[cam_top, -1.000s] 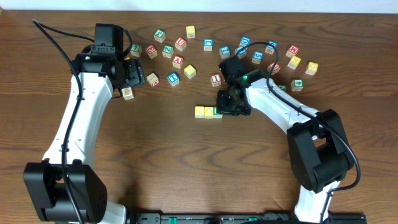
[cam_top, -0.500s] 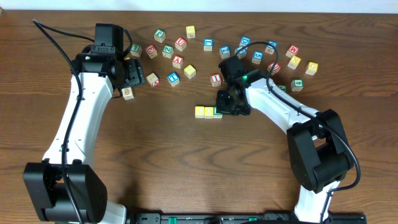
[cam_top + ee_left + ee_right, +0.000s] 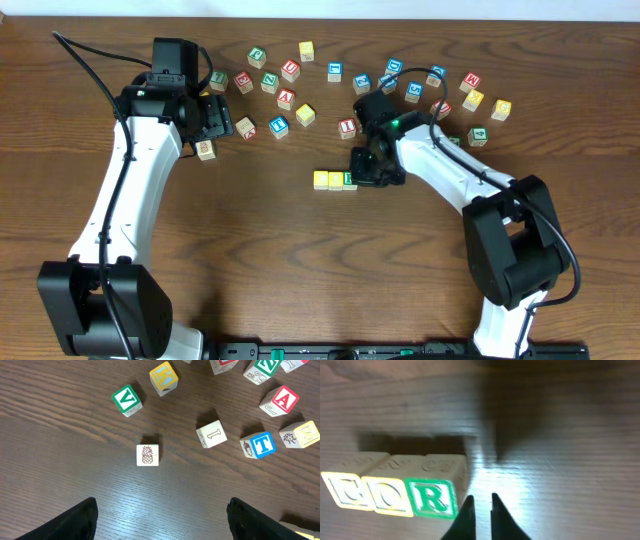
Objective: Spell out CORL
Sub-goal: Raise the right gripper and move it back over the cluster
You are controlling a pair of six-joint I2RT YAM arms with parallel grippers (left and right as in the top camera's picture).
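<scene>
Right gripper (image 3: 482,510): nearly closed, apparently empty.
Green R cube (image 3: 431,497): just left of the fingertips, letter upright.
C-O-R row (image 3: 390,495): runs sideways, extending leftward.

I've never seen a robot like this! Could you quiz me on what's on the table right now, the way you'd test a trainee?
1. Pick one: which letter does the row of blocks lack to spell CORL? A) C  B) R  C) L
2. True or false: the left hand is gripping a block.
3. Fill in: the green-faced block beside the right hand shows the letter ___.
Key: 1 C. 2 False: it is open with nothing between its fingers. 3 R.
</scene>
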